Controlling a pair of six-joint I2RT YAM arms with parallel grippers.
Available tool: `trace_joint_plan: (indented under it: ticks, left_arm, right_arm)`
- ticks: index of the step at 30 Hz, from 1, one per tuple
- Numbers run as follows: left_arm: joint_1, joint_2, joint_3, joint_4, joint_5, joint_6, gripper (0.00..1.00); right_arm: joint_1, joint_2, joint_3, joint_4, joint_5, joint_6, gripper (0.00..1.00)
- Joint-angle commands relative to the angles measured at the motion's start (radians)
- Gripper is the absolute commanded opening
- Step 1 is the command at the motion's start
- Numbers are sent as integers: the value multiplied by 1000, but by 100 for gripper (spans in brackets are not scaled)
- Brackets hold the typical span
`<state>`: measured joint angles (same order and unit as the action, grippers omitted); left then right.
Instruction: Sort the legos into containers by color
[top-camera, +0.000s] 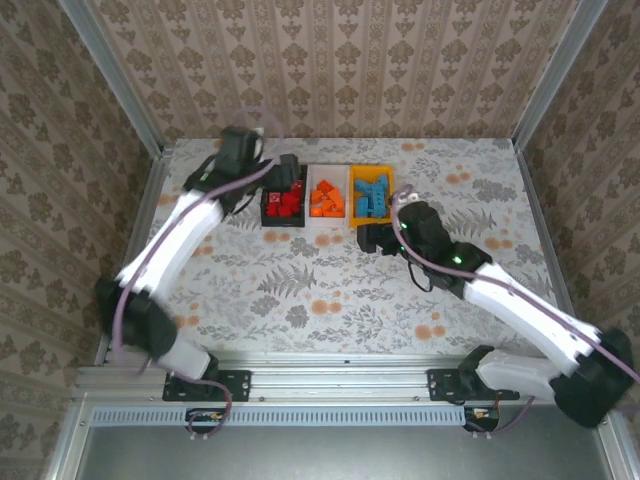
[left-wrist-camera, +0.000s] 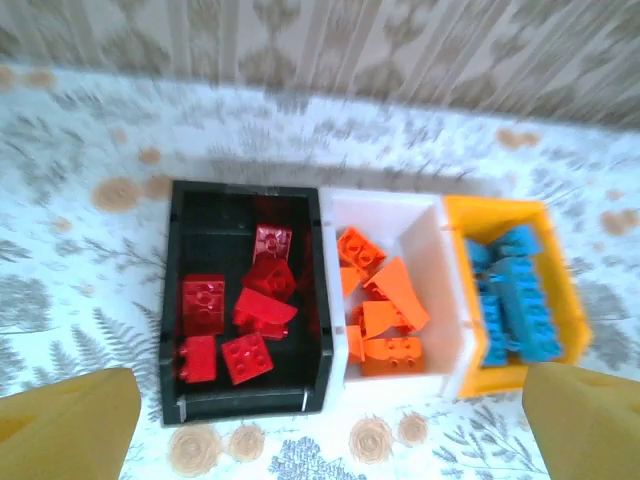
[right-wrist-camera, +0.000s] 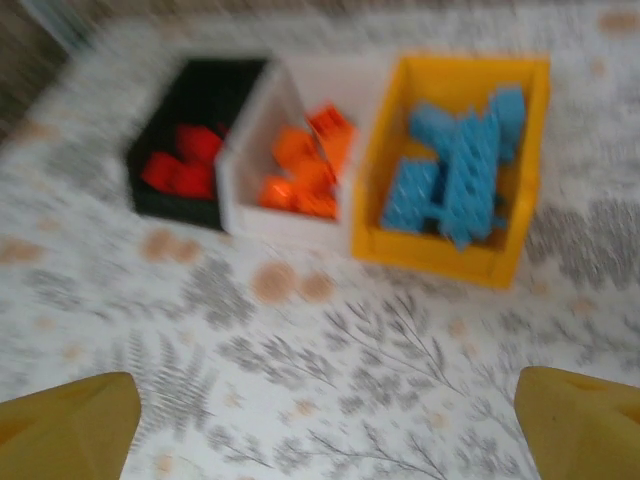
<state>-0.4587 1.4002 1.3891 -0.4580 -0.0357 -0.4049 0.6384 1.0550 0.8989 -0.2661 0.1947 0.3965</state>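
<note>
Red studded plastic bricks (left-wrist-camera: 245, 320) in black rectangular bin (left-wrist-camera: 215, 225); orange bricks (left-wrist-camera: 385, 310) in white bin (left-wrist-camera: 430, 250); blue bricks (left-wrist-camera: 515, 305) in orange-yellow bin (left-wrist-camera: 500, 210) — bins side by side. Left gripper (left-wrist-camera: 320, 440), right gripper (right-wrist-camera: 320, 430): jaws wide, empty. Risk — a low pass clipping a rim, spilling bricks.

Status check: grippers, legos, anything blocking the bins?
Both open, empty: left gripper, right gripper. Sorted: red legos in black bin, orange legos in white bin, blue legos in orange-yellow bin. Nothing seen blocking.
</note>
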Motion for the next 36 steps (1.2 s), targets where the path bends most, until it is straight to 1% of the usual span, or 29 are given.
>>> trace_joint_plan:
  ticks: [1, 2, 3, 4, 5, 6, 8, 9, 10, 11, 12, 13, 14, 15, 16, 17, 18, 20, 21, 23, 25, 26, 27, 29, 31, 33, 34, 35, 36]
  left_arm:
    - [-54, -330, -316, 222, -196, 53, 100]
    - [-74, -429, -436, 288, -293, 20, 100]
    - [-92, -496, -539, 357, -353, 2, 100]
    - [-103, -556, -637, 431, -379, 18, 100]
    - [-110, -593, -694, 446, -406, 31, 100]
    - [-113, -613, -723, 413, -454, 43, 100]
    - [-106, -634, -754, 300, -627, 28, 100]
    - [-90, -659, -798, 313, -664, 101, 100]
    - [-72, -689, -853, 387, -633, 194, 100]
    - [-47, -739, -951, 517, -567, 317, 100]
    - [-19, -790, -1046, 648, -465, 428, 100]
    - [-3, -830, -1114, 724, -386, 504, 100]
    - [51, -859, -1198, 822, -361, 538, 100]
    - [83, -868, -1249, 905, -395, 519, 100]
    - [135, -853, -1297, 996, -418, 465, 100]
    - [207, -817, -1332, 1070, -370, 427, 100]
    - [280, -769, -1336, 1096, -272, 394, 100]
    - [371, -655, -1298, 1112, -137, 366, 100]
    - [390, -578, -1287, 1155, -117, 376, 100]
    - [403, -396, -1278, 1299, -136, 385, 100]
    - [417, -213, -1251, 1424, -130, 383, 100]
    - [421, -149, -1231, 1484, -97, 391, 100]
    - [421, -126, -1202, 1456, -64, 422, 100]
    - [433, -85, -1129, 1361, -51, 441, 100]
    - [463, 18, -1118, 1442, -12, 407, 100]
    - [472, 158, -1113, 1598, -29, 409, 100]
    - [474, 149, -1095, 1563, -11, 405, 100]
    - [476, 105, -1047, 1385, 2, 400, 100]
    - [475, 121, -1012, 1339, 13, 403, 100]
  right_arm:
    - [35, -139, -73, 227, 45, 17, 100]
    - [39, -158, -121, 301, 90, 93, 100]
    - [40, -165, -159, 385, 122, 137, 100]
    - [41, -159, -204, 483, 147, 133, 100]
    - [42, -139, -231, 545, 182, 112, 100]
    - [43, -104, -234, 556, 237, 105, 100]
    - [35, -58, -194, 446, 326, 164, 100]
    - [26, -50, -197, 431, 324, 174, 100]
    - [14, -49, -217, 462, 312, 163, 100]
    - [-1, -51, -263, 538, 306, 137, 100]
    - [-21, -54, -312, 652, 299, 98, 100]
    - [-45, -54, -358, 740, 290, 56, 100]
    - [-78, -48, -412, 826, 270, -17, 100]
    - [-110, -42, -447, 882, 252, -101, 100]
    - [-132, -39, -472, 905, 234, -171, 100]
    - [-152, -34, -486, 912, 213, -248, 100]
    - [-165, -27, -495, 912, 199, -312, 100]
    - [-171, -3, -492, 882, 172, -442, 100]
    - [-171, 25, -486, 893, 172, -487, 100]
    - [-181, 77, -488, 960, 191, -551, 100]
    - [-205, 122, -496, 997, 216, -599, 100]
    - [-219, 136, -505, 1000, 219, -611, 100]
    - [-234, 152, -513, 1002, 214, -631, 100]
    - [-261, 202, -539, 1037, 203, -639, 100]
    - [-274, 303, -562, 1118, 204, -636, 100]
    - [-269, 422, -583, 1271, 188, -702, 100]
    - [-270, 457, -582, 1315, 200, -712, 100]
    - [-269, 462, -563, 1297, 244, -698, 100]
    - [-284, 444, -549, 1248, 228, -677, 100]
